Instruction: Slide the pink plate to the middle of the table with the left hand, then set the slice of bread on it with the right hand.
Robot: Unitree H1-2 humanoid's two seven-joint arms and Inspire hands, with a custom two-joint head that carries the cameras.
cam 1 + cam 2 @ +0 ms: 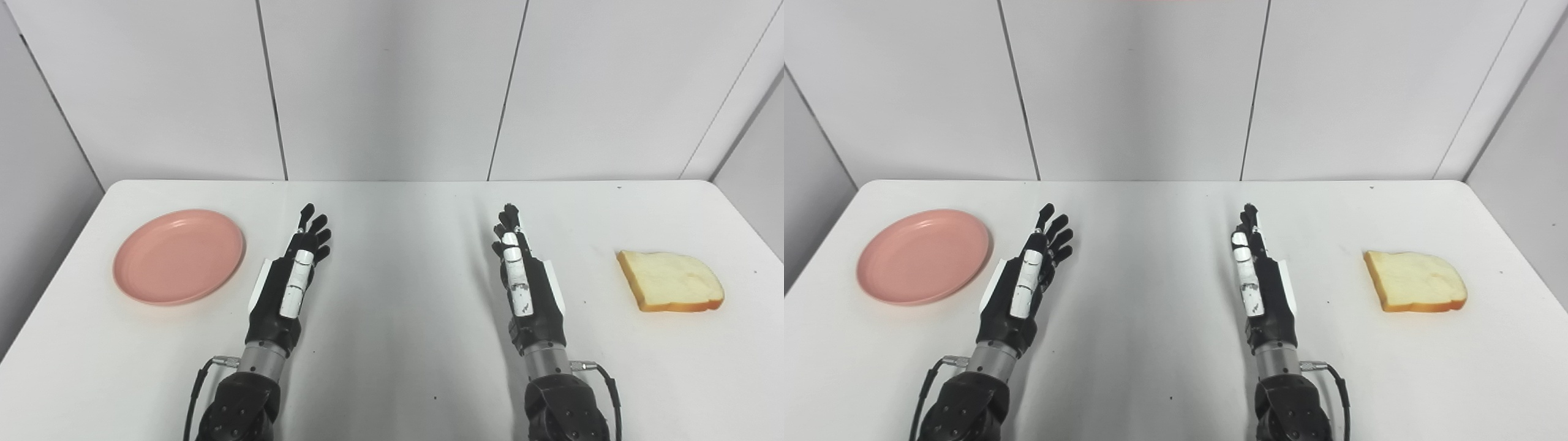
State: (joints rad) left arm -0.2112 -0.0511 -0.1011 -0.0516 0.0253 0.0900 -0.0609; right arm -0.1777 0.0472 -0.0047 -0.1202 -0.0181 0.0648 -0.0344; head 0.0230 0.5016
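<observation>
Both the left hand point(293, 275) and right hand point(523, 278) hang unclenched and empty; the pink plate point(178, 255) looks light, stiff and slippery, best pushed at its rim, while the bread point(670, 281) looks soft and wants a gentle pinch by the crust.

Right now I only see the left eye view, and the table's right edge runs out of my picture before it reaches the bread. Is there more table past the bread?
Observer: Yes. In the right eye view the edge of the table shows beside the slice of bread, with bare table between them.
Operator: Does the bread stick out over that edge?
Observer: No. It lies flat and wholly on the table, apart from the edge.
</observation>
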